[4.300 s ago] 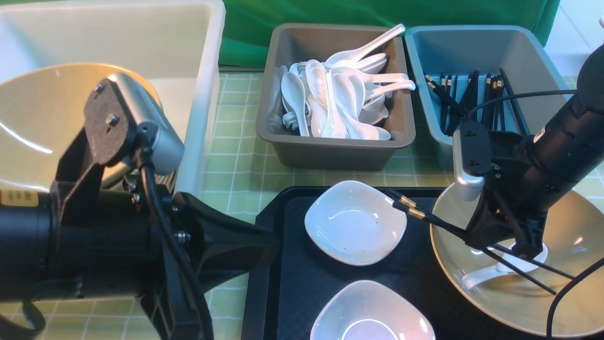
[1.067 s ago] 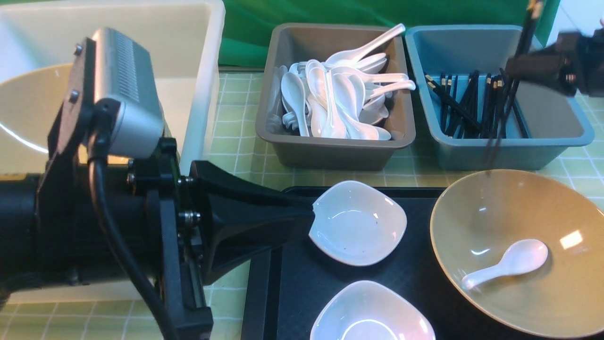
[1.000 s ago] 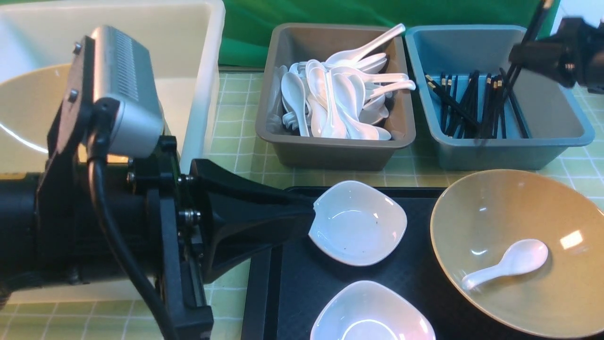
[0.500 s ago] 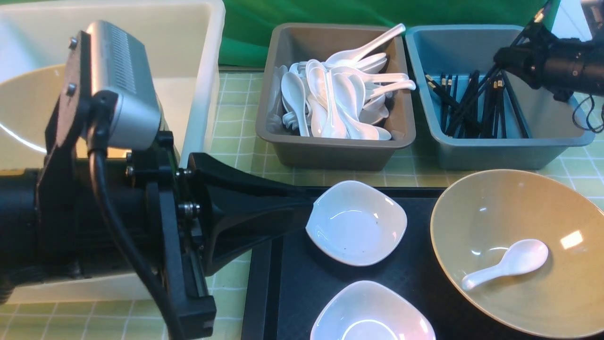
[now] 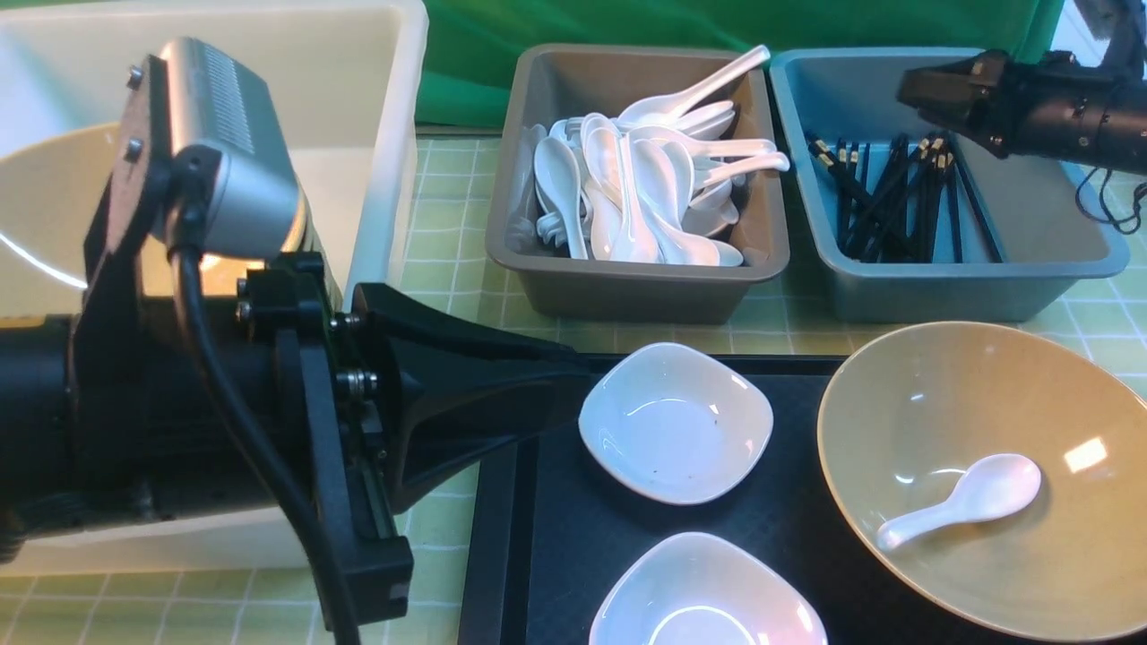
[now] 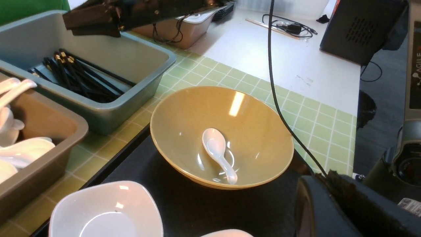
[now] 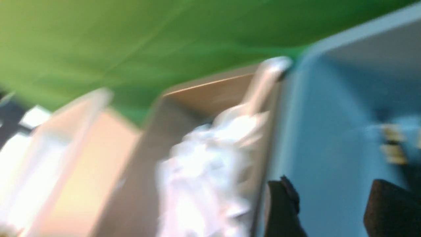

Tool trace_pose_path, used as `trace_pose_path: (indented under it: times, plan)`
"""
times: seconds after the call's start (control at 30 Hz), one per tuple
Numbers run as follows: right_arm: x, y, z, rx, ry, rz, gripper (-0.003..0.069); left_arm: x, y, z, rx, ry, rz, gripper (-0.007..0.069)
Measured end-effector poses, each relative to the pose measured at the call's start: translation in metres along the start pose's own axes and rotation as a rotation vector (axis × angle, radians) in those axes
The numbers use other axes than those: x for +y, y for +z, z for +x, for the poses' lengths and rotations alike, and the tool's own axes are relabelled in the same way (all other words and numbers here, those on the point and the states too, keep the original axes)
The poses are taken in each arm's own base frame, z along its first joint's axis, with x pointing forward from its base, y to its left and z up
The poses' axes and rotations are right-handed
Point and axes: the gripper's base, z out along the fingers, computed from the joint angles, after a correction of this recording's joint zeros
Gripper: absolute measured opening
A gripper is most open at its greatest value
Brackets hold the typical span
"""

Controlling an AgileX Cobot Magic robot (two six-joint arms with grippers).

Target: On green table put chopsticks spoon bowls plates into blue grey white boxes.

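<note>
Green gridded table, green backdrop behind; right gripper spread, empty, over blue box; left gripper closed.

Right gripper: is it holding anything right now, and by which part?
Nothing. The right gripper is open over the blue box, with nothing between its jaws; the chopsticks lie loose inside the box.

Right hand, jaws seemingly apart
</note>
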Motion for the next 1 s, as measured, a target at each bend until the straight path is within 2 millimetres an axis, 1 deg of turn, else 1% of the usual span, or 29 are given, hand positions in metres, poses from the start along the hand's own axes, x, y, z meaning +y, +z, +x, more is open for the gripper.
trace_pose_path:
  times: [0.1, 0.17, 0.2, 0.23, 0.27, 0.3, 0.37, 0.4, 0.43, 0.5, 0.53, 0.57, 0.63, 0.67, 0.7, 0.73, 0.77, 0.87, 1.0]
  plan:
    - [0.028, -0.011, -0.001, 0.103, -0.126, -0.156, 0.0360, -0.001, 0.000, 0.001, 0.013, -0.017, 0.010, -0.0001]
    - [0.056, -0.020, -0.003, 0.235, -0.266, -0.200, 0.0360, -0.002, 0.000, 0.003, 0.028, -0.020, 0.018, -0.0001]
    - [0.062, -0.022, -0.003, 0.266, -0.301, -0.202, 0.0360, -0.002, 0.000, 0.003, 0.032, -0.020, 0.018, -0.0001]
    - [0.085, -0.029, -0.002, 0.377, -0.427, -0.199, 0.0360, -0.002, 0.000, 0.004, 0.040, -0.018, 0.022, -0.0001]
    - [0.103, -0.033, 0.000, 0.449, -0.515, -0.194, 0.0360, -0.002, 0.000, 0.004, 0.044, -0.018, 0.025, -0.0001]
    - [0.125, -0.038, 0.001, 0.514, -0.624, -0.183, 0.0360, -0.003, 0.000, 0.004, 0.048, -0.017, 0.029, -0.0001]
    - [0.163, -0.044, 0.005, 0.591, -0.806, -0.184, 0.0360, -0.004, 0.000, 0.005, 0.056, -0.021, 0.042, -0.0001]
    - [0.175, -0.045, 0.009, 0.623, -0.863, -0.189, 0.0360, -0.005, 0.000, 0.005, 0.059, -0.021, 0.047, -0.0001]
    - [0.193, -0.047, 0.014, 0.655, -0.936, -0.197, 0.0360, -0.006, -0.001, 0.005, 0.064, -0.019, 0.055, -0.0001]
    - [0.225, -0.053, 0.029, 0.710, -1.048, -0.225, 0.0360, -0.009, -0.005, 0.004, 0.089, 0.033, 0.060, -0.0001]
    - [0.228, -0.054, 0.030, 0.713, -1.060, -0.227, 0.0360, -0.010, -0.006, 0.003, 0.091, 0.042, 0.063, -0.0001]
    - [0.240, -0.057, 0.044, 0.757, -1.108, -0.247, 0.0360, -0.012, -0.012, -0.001, 0.109, 0.101, 0.054, -0.0001]
    - [0.242, -0.060, 0.066, 0.841, -1.144, -0.249, 0.0360, -0.015, -0.021, -0.006, 0.136, 0.178, 0.017, -0.0001]
    - [0.239, -0.062, 0.072, 0.865, -1.139, -0.245, 0.0360, -0.016, -0.023, -0.007, 0.141, 0.191, 0.007, -0.0001]
    - [0.230, -0.064, 0.084, 0.929, -1.140, -0.219, 0.0360, -0.017, -0.030, -0.011, 0.161, 0.220, -0.030, -0.0001]
    - [0.224, -0.065, 0.090, 0.959, -1.134, -0.207, 0.0360, -0.017, -0.033, -0.012, 0.171, 0.226, -0.045, -0.0001]
    - [0.209, -0.066, 0.103, 1.009, -1.115, -0.175, 0.0360, -0.018, -0.038, -0.012, 0.195, 0.225, -0.078, -0.0001]
    - [0.184, -0.066, 0.126, 1.052, -1.100, -0.106, 0.0360, -0.017, -0.044, -0.007, 0.256, 0.168, -0.125, -0.0001]
    - [0.165, -0.068, 0.141, 1.121, -1.139, -0.072, 0.0360, -0.017, -0.045, -0.004, 0.293, 0.099, -0.141, -0.0001]
